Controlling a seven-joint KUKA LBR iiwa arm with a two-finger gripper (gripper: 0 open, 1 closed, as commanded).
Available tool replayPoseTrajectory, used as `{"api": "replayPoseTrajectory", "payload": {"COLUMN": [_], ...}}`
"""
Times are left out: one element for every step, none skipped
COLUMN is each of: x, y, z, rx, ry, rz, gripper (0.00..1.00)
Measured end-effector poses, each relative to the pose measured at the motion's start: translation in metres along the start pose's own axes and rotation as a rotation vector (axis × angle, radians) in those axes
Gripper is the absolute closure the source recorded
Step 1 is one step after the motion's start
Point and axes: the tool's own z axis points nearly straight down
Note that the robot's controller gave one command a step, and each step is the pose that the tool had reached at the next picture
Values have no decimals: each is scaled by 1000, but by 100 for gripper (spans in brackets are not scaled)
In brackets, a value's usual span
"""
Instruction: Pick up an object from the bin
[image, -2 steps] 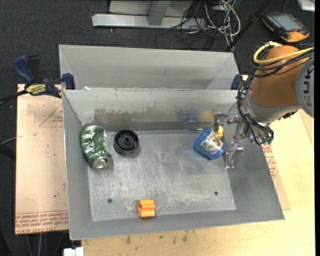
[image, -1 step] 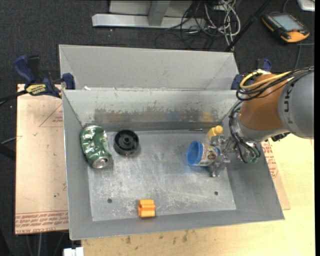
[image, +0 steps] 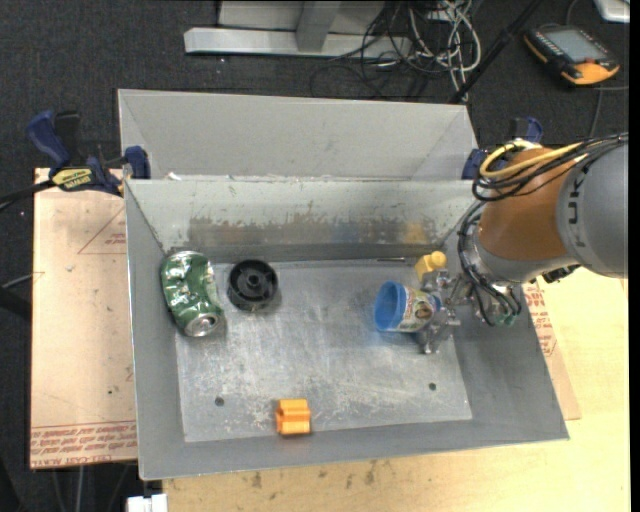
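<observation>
A small blue cup (image: 389, 307) lies on its side on the floor of the grey bin (image: 330, 400), over on the right, near the back wall. Its open mouth seems to face left. Its right end looks pale, with some print on it.

The hand (image: 432, 325) is low in the bin, right at that pale end. It looks like it touches the cup, but I cannot be sure. I cannot tell if the hand is wide or narrow, and I cannot see the cup inside its grip. A little yellow thing (image: 432, 262) sits just behind the hand, close to the back wall.

Farther off, a black round thing (image: 251, 284) and a squashed green can (image: 190, 292) lie side by side at the left. A small orange block (image: 293, 417) sits alone near the front edge. All three are well apart from the hand.

I think the step now is getting a grip on something, and the blue cup is the nearest thing. Nothing is lifted yet.

The next move needs care. The hand must have the cup truly between its two sides before it squeezes. A cup lying down can roll or slide away when pushed. The yellow thing is close and could get bumped or caught too. Then the hand should go straight up, away from the right wall.
</observation>
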Motion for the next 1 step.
{"api": "replayPoseTrajectory", "payload": {"x": [-7], "y": [-11], "z": [-136], "rx": [0], "ry": [3], "rz": [0], "gripper": [100]}}
